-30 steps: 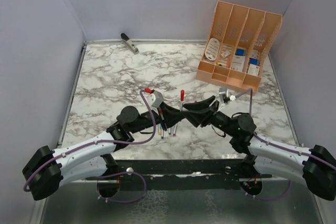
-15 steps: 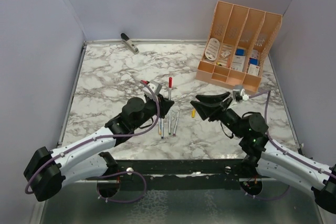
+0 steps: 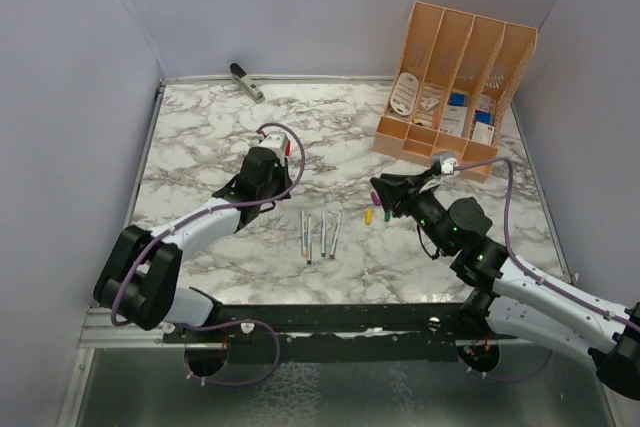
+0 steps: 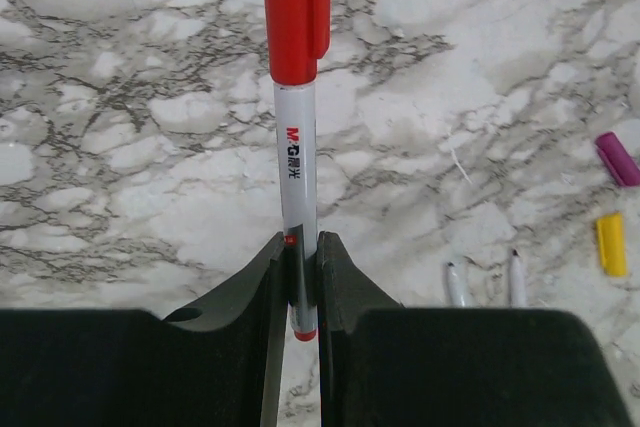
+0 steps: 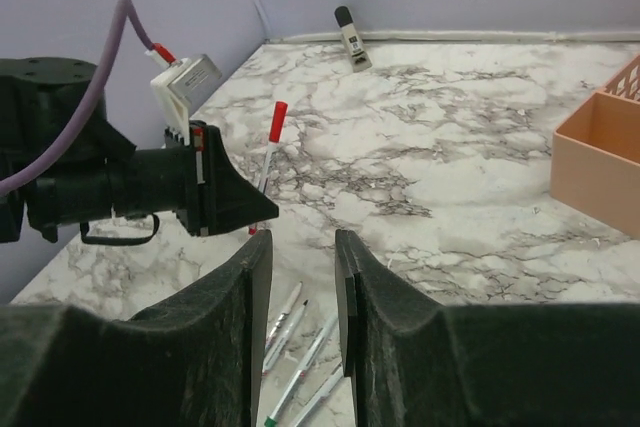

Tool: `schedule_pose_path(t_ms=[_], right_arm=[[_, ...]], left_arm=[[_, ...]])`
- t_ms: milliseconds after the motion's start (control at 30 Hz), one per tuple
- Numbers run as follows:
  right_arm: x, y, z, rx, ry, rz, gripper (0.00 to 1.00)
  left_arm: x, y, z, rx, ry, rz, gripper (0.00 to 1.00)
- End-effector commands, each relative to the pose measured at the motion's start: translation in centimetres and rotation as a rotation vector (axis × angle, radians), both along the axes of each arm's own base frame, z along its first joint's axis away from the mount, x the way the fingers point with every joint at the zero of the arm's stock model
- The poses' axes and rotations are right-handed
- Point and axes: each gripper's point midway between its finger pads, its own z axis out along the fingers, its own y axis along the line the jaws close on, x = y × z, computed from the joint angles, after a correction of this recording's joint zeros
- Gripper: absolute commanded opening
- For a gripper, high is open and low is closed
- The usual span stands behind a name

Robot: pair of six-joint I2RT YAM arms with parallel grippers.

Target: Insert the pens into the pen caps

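While the left end effector [image 4: 298, 252] pinches a cropped pen [image 4: 296, 147], the right end effector [image 5: 302, 247] gapes.

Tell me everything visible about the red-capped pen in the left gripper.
The red-capped pen has a slim white plastic-looking barrel with small printed lettering, a glossy red clipped cap on its upper end and a red butt below. It stands nearly upright, pinched near the lower end by the left gripper. Nothing else touches it.
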Motion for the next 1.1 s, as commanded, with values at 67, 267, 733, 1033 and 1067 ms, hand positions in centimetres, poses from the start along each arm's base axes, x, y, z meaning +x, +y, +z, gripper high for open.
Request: schedule_pose_path(t_ms=[67, 267, 733, 1033, 1067], right_arm=[[0.1, -0.7, -0.3, -0.031, 0.003, -0.035, 0.31], [0.2, -1.1, -0.8, -0.044, 0.017, -0.051, 0.31], [-0.1, -0.3, -1.6, -0.029, 0.039, -0.015, 0.30], [-0.2, -0.2, -1.7, -0.020, 0.043, -0.008, 0.29], [-0.2, -0.2, -1.7, -0.019, 0.043, -0.006, 0.29]], left_arm=[[3.0, 2.6, -2.4, 0.065, 0.100, 0.061, 0.00], [4.8, 4.6, -4.8, 0.087, 0.194, 0.115, 0.00], [5.7, 5.8, -10.0, 0.185, 0.349, 0.163, 0.15], [5.8, 6.2, -10.2, 0.193, 0.360, 0.187, 0.35], [5.8, 6.2, -10.2, 0.194, 0.360, 0.190, 0.35]])
